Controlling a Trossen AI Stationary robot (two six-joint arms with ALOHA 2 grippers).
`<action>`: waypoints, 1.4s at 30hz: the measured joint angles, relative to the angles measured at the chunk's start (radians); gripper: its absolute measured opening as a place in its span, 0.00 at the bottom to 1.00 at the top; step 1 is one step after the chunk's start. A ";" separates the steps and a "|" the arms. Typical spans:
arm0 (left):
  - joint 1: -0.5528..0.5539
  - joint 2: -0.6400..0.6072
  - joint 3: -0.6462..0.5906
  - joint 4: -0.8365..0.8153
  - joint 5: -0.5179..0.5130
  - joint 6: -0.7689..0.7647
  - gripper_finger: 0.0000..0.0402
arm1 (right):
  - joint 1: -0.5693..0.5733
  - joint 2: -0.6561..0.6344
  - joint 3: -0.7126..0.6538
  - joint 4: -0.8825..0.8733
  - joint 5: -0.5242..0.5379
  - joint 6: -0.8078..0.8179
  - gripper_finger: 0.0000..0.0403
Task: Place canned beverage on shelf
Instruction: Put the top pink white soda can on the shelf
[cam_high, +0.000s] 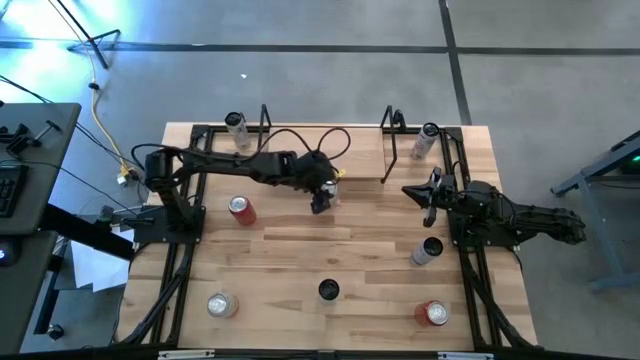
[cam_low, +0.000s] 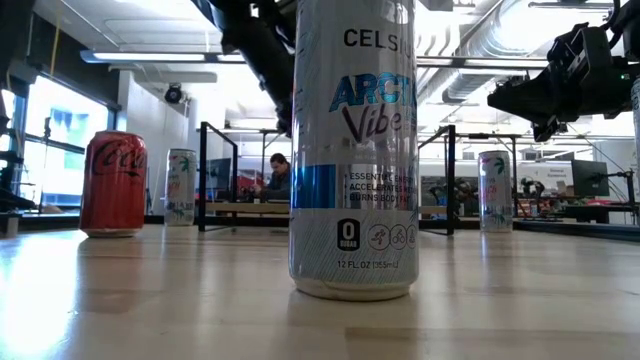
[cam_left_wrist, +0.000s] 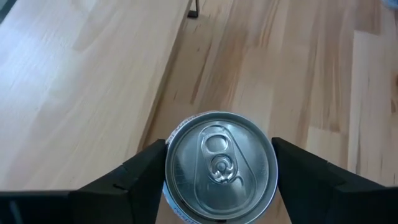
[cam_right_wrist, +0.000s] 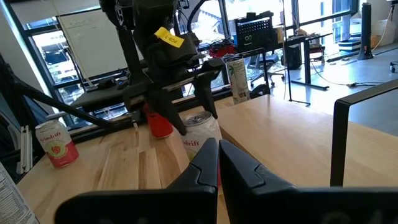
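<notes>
The can (cam_left_wrist: 221, 165) between the left gripper's (cam_left_wrist: 219, 171) jaws shows mostly its silver lid and pull tab in the left wrist view; its side wall is all but hidden, so no label can be read there, and its lower edge is cut off by the frame. Each of the 2 dark fingers (cam_left_wrist: 134, 177) stands just beside the rim, 1 on either flank; they press the can, so the jaws are closed on it, about a can's width apart. In the high view the same gripper (cam_high: 321, 196) covers the can almost wholly, just in front of the shelf (cam_high: 330, 158), whose light plank runs between 2 black uprights and has 1 pale can (cam_high: 237, 128) at its left end and another (cam_high: 425, 141) at its right end. The low view is blocked by a tall Celsius can (cam_low: 353, 150) close to the lens, its top cut off. The right gripper (cam_right_wrist: 217, 163) waits at the table's right side with its jaws pressed together on nothing.
</notes>
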 joint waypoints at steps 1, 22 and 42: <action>0.000 -0.004 0.000 -0.006 0.001 0.008 0.60 | 0.000 0.000 0.000 0.000 0.000 0.000 0.00; 0.134 -0.262 -0.004 -0.176 0.099 0.310 0.59 | 0.000 0.000 0.000 0.000 0.000 0.000 0.00; 0.491 -0.127 0.139 -0.261 0.287 0.557 0.59 | 0.000 0.000 0.000 0.000 0.000 0.000 0.00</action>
